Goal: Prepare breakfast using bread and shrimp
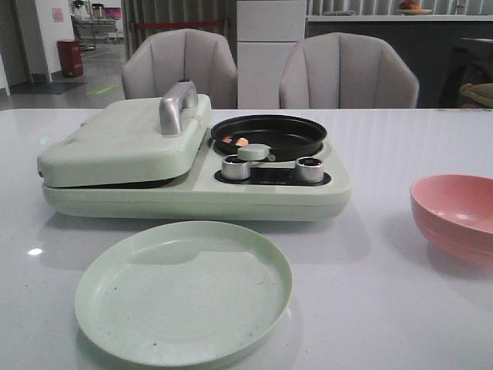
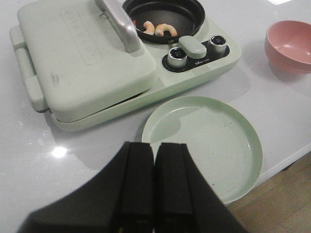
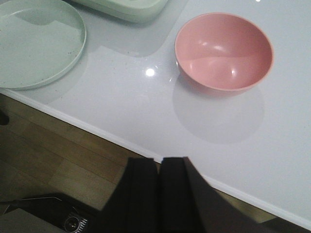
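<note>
A pale green breakfast appliance [image 1: 192, 189] stands at the table's middle, its sandwich lid [image 1: 123, 139] down with a silver handle [image 1: 177, 104]. The bread is hidden. Orange-pink shrimp [image 2: 160, 29] lie in the appliance's black round pan [image 1: 269, 135]; they also show in the front view [image 1: 237, 141]. My left gripper [image 2: 154, 145] is shut and empty, raised above the table's near edge by the green plate [image 2: 206, 143]. My right gripper [image 3: 159, 159] is shut and empty over the table's near edge, short of the pink bowl [image 3: 223, 51].
The empty green plate [image 1: 183, 289] lies in front of the appliance. The empty pink bowl [image 1: 456, 216] stands at the right. Two silver knobs [image 1: 235, 167] sit on the appliance's front. Two grey chairs [image 1: 181, 65] stand behind the table.
</note>
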### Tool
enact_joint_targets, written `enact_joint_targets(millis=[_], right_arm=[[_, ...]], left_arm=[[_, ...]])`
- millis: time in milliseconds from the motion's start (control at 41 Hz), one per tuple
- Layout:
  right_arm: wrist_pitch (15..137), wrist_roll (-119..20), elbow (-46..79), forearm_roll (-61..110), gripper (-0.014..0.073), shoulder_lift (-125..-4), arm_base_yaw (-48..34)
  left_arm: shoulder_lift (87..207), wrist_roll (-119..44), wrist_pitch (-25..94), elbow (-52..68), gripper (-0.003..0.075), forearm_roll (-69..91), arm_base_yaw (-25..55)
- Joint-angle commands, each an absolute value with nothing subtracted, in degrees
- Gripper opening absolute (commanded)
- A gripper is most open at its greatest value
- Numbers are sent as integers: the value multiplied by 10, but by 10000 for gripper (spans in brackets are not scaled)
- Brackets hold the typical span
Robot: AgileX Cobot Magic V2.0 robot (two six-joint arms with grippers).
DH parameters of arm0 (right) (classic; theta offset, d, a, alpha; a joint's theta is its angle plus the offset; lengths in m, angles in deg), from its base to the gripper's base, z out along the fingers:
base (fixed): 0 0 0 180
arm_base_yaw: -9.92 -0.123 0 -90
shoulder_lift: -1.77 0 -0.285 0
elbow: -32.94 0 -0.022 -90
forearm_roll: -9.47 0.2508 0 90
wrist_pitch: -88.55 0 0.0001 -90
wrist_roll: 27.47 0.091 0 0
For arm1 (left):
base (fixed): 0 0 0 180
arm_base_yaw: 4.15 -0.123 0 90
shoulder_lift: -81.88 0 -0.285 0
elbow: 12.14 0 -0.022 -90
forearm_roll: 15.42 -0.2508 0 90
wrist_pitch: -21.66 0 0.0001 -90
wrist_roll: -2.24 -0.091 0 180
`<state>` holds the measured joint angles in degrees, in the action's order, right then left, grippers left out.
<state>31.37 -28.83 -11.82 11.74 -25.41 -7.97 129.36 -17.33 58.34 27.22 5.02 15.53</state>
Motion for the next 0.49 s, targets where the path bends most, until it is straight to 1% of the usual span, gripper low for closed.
enact_joint_targets(millis=[0,171,268,463], right_arm=[[353,-289,-104,117,8,-259,-80],[353,-289,-104,117,8,-259,-80],[353,-289,-104,117,8,-259,-80],[353,-289,-104,117,8,-259,-80]], left_arm=[[1292,-166,551,257,100,59,154],[1292,-166,551,257,100,59,154],[1268,-176,544,266,100,-5,151],[1160,-176,460,351,100,-55,74]])
